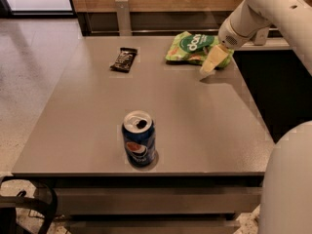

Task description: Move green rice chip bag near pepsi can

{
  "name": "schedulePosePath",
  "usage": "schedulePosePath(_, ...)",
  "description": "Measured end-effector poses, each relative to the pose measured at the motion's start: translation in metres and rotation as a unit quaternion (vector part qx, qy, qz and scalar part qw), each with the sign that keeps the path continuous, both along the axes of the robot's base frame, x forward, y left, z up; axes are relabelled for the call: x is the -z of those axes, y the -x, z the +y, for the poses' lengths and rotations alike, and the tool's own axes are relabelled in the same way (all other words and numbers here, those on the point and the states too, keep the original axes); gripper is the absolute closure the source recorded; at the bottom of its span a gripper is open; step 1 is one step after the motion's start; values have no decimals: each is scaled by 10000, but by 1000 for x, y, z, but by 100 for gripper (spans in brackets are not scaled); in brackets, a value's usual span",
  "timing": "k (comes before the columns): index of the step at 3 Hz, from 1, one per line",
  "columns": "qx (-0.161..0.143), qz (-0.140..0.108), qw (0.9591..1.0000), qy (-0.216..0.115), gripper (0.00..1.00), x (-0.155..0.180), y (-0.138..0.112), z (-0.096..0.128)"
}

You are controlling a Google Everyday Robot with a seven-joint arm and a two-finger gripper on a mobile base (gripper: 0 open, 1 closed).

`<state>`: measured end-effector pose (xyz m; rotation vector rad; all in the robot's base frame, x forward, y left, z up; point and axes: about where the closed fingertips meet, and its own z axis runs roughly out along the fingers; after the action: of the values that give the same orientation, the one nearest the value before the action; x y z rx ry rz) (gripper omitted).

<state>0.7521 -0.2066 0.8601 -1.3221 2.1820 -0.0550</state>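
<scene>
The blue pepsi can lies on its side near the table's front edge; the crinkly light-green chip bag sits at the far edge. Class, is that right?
No: in the camera view the blue pepsi can stands upright near the front edge of the grey table. The crinkly light-green chip bag sits at the far edge, the gripper at its right end.

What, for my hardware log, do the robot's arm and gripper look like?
The arm is smooth white with rounded tubular segments and no visible cables. The gripper, by the crinkly light-green chip bag, is pale cream and tapered.
</scene>
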Motion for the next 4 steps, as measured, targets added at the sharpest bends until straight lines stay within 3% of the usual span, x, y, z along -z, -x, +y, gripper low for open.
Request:
schedulePosePath(2, 148, 47, 9995, -272, 0, 33, -18, 10)
schedulePosePath(4, 435, -9, 9980, -469, 0, 41, -19, 4)
